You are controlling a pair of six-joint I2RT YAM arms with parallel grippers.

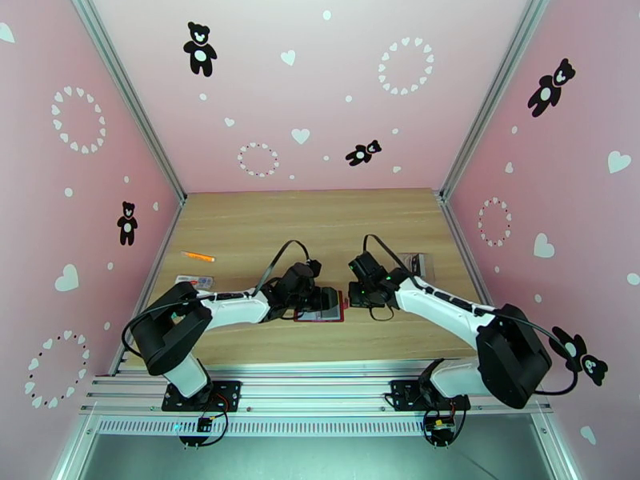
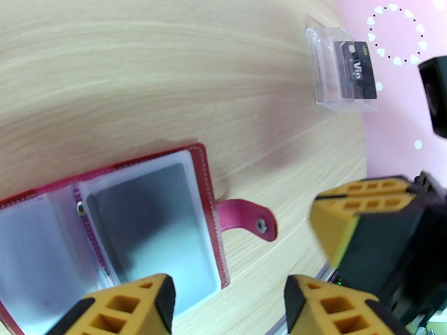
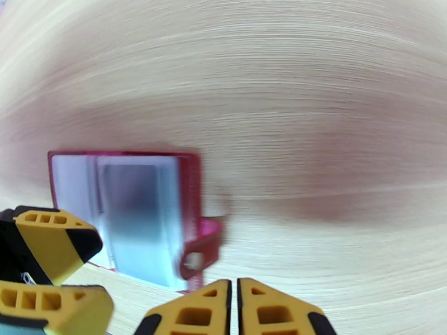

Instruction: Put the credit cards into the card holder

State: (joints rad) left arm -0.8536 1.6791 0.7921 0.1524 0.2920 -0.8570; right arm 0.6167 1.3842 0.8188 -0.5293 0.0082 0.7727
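The dark-red card holder [image 2: 151, 219] lies open and flat on the wooden table [image 1: 320, 226], near the front edge and between the two grippers. Its cloudy grey sleeves face up, and its snap tab [image 2: 248, 219] lies stretched out on the wood on the right arm's side. The left gripper [image 2: 226, 297] hangs over the tab-side edge of the holder with its yellow-and-black fingers spread well apart and nothing between them. The right gripper [image 3: 234, 291] sits just beside the snap tab with its two fingers pressed together, pinching nothing that can be seen. From the left wrist it appears as a closed yellow-and-black block to the right of the tab, apart from the leather. The sleeve nearest the tab looks grey and glossy, and whether a card sits inside it cannot be told. A dark credit card [image 2: 357, 68] printed with VIP lies with a clear plastic case [image 2: 327, 71] toward the far right of the table, behind the right arm and well apart from the holder. On the left side of the table lie a thin orange pen-like stick [image 1: 197, 256] and, just nearer, a white-and-red flat strip [image 1: 194, 280], both clear of the arms.
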